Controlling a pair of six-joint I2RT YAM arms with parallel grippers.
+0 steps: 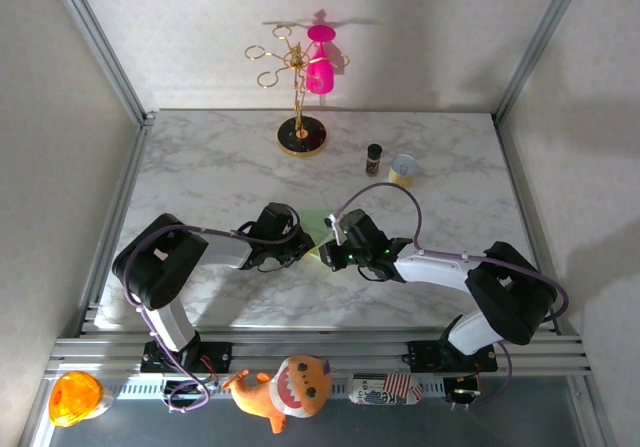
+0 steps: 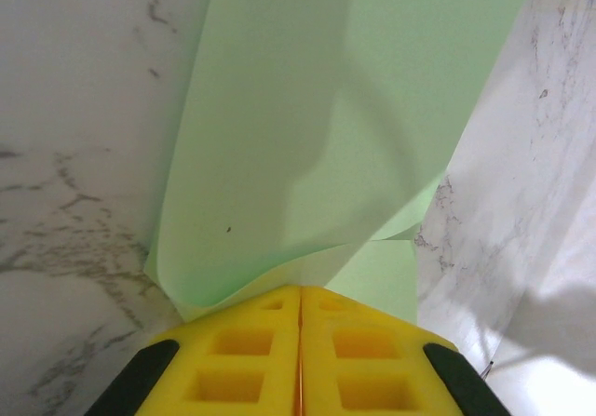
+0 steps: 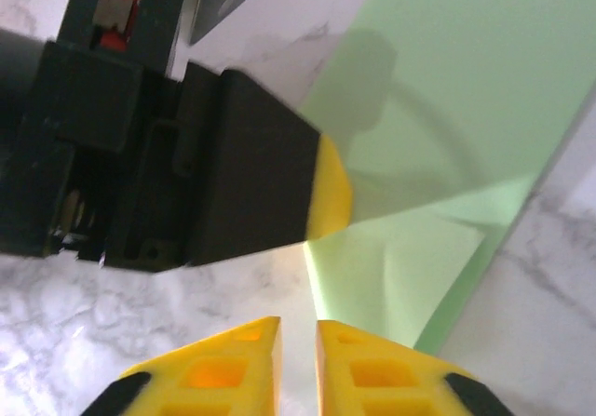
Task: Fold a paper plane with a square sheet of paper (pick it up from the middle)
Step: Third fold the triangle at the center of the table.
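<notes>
Where the two arms meet near the middle of the marble table [image 1: 200, 167], a pale green sheet of paper [image 2: 317, 109] lies between them, partly folded, with flaps overlapping. In the left wrist view, the left gripper [image 2: 300, 297] has its yellow pads pressed flat together, pinching the sheet's near edge, which curls up at the clamp. The paper spreads away from the pads, its left edge running almost straight and its right edge slanting, with bare marble on both sides. In the right wrist view, the right gripper [image 3: 298, 328] hovers just beside the left one, its yellow fingers a narrow slit apart. A paper edge runs down toward that slit, and I cannot tell whether it is gripped. From above, the two wrists nearly touch, leaving little room between them. Wide bare marble lies on the far and near sides of the arms. At the far side stand a gold rack [image 1: 300, 132] carrying a pink cup [image 1: 320, 72], a small dark jar [image 1: 374, 159] and a yellow-white cup [image 1: 403, 170], all well apart from the paper.
</notes>
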